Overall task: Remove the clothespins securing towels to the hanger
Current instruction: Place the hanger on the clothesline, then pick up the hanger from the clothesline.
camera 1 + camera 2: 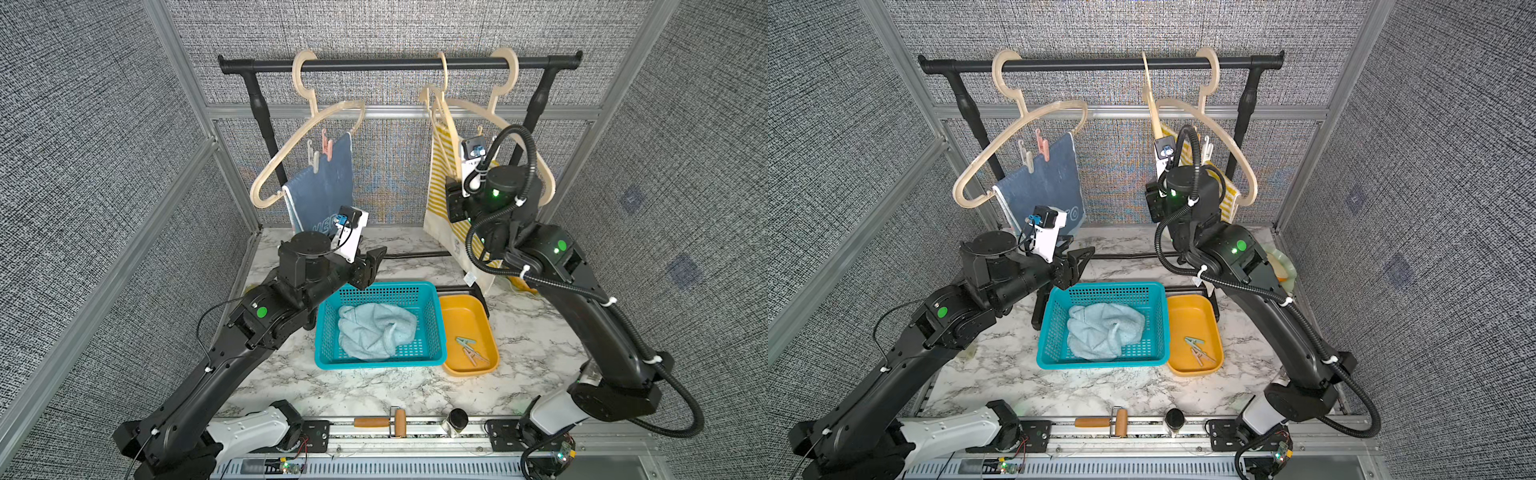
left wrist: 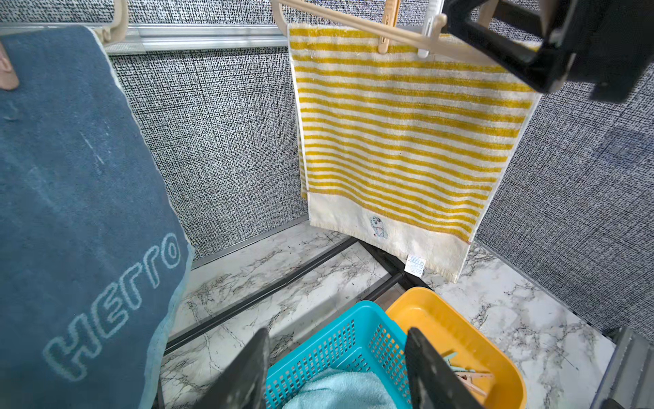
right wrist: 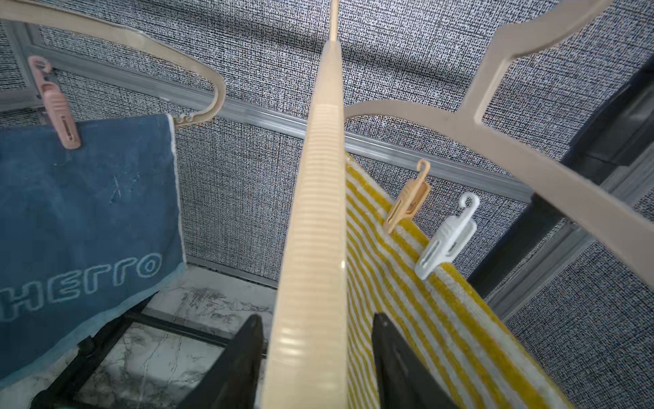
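The dark blue HELLO towel [image 1: 324, 187] hangs on the left hanger [image 1: 291, 158], pinned by a pink clothespin [image 3: 58, 106] and a beige one [image 1: 316, 163]. On a right hanger [image 3: 315, 212] the yellow-striped towel [image 3: 407, 301] is held by an orange clothespin [image 3: 408, 202] and a white one [image 3: 446, 240]. My right gripper [image 3: 316, 318] is open, its fingers on either side of the middle hanger's arm beside the striped towel. My left gripper [image 2: 338, 336] is open and holds nothing, above the back edge of the blue basket. The aqua towel [image 1: 376, 328] lies in the basket.
The blue basket [image 1: 432, 316] and a yellow tray [image 1: 490, 332] holding two loose clothespins [image 1: 469, 349] stand mid-table. A black rail [image 1: 399, 63] carries the hangers, and its base bars lie on the table behind the basket. A roller [image 1: 399, 422] and a jar [image 1: 455, 419] sit at the front edge.
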`<state>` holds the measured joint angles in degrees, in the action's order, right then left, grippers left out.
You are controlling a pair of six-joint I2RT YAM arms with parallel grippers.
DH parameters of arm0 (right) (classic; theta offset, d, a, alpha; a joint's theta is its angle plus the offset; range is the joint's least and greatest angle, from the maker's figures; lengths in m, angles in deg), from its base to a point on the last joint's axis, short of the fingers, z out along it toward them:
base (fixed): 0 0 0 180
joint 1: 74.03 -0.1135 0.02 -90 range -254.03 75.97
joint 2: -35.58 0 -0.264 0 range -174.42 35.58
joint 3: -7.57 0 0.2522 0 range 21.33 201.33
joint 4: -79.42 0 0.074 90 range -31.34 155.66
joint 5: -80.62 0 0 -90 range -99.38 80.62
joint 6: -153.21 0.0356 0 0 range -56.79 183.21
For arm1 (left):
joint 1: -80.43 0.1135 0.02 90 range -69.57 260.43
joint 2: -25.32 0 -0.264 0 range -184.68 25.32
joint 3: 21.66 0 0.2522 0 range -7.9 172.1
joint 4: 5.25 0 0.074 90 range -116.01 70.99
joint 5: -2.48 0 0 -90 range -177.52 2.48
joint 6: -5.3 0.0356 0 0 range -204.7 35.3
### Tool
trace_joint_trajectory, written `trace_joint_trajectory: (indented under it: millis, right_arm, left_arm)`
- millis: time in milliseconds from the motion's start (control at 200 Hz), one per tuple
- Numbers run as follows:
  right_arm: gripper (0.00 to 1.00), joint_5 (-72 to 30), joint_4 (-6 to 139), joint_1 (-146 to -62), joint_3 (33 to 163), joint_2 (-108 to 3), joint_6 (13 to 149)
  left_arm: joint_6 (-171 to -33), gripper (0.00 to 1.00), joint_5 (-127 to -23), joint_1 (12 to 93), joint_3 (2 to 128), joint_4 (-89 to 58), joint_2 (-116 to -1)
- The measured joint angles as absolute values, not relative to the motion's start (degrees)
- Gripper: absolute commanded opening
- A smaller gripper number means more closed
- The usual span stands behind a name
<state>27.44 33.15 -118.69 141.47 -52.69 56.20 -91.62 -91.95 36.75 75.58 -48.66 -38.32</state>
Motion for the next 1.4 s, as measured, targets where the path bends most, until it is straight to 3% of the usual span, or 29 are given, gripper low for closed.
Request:
trace_joint_trajectory:
  millis: [936,1401]
  right_arm:
    - [0.68,12.6,29.5,-119.0,128.8,-35.6,64.0]
    - [0.68,13.5,24.2,-117.3,130.0,-30.8,64.8]
  left_arm:
    - [-90.9,0.63,-92.8,36.7,75.9,-48.2,-40.3]
    - [-97.3,0.66,-76.0,36.8,80.7,-51.8,-44.3]
